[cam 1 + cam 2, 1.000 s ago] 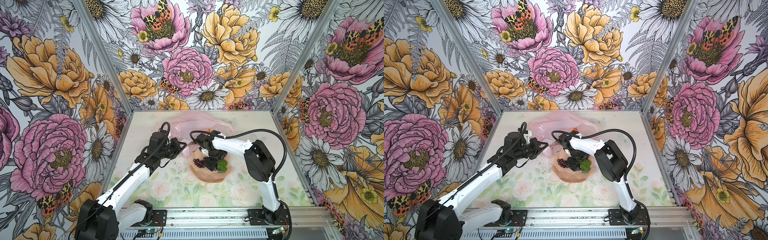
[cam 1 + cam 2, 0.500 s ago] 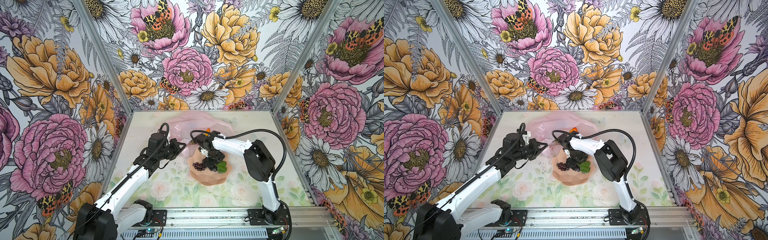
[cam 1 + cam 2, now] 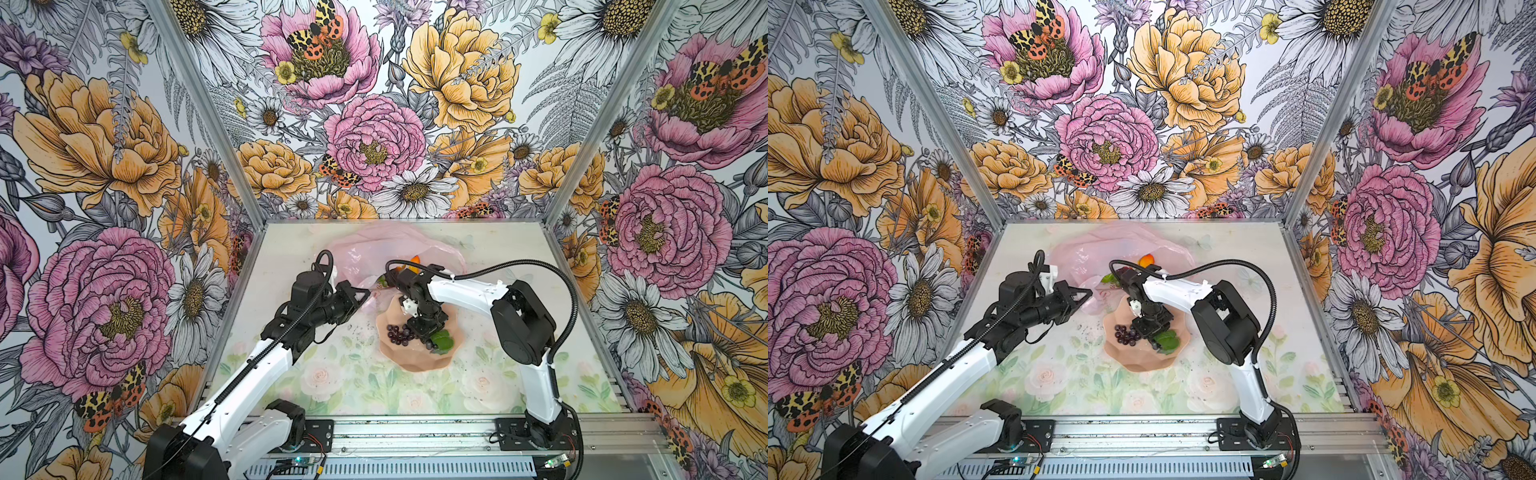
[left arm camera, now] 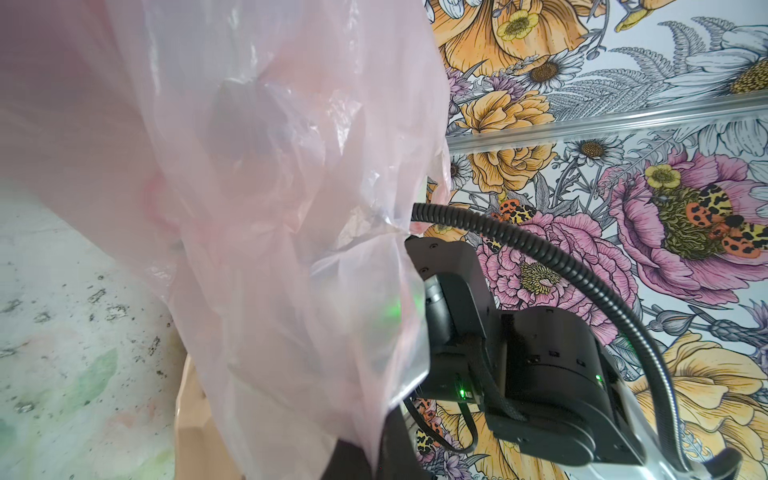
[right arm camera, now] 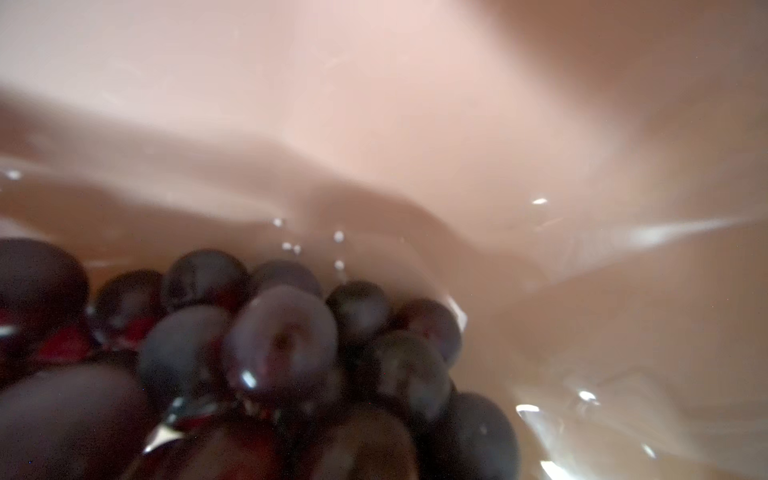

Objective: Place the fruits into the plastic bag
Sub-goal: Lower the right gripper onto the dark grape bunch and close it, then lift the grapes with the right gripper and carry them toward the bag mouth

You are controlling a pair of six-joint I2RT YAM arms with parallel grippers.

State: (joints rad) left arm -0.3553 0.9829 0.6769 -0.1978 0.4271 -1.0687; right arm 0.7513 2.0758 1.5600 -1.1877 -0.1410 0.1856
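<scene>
Crinkly transl. pink bag [image 4: 249,208]; glossy round grapes [image 5: 282,340] in faceted bowl [image 3: 415,359].

In both top views the right gripper [image 3: 428,329] points down into the faceted peach-pink bowl [image 3: 415,362]. Its own black body covers its fingertips, so any clasp on the glossy dark-purple grape bunch [image 3: 398,333] stays unclear. The right wrist view shows the grapes blurred and cut off at the edge. The thin translucent pale-pink plastic bag [image 4: 249,208] veils the jaws of the left gripper [image 3: 365,294]. Farther back, the right arm hides part of an orange-yellow mango [image 3: 414,259].
</scene>
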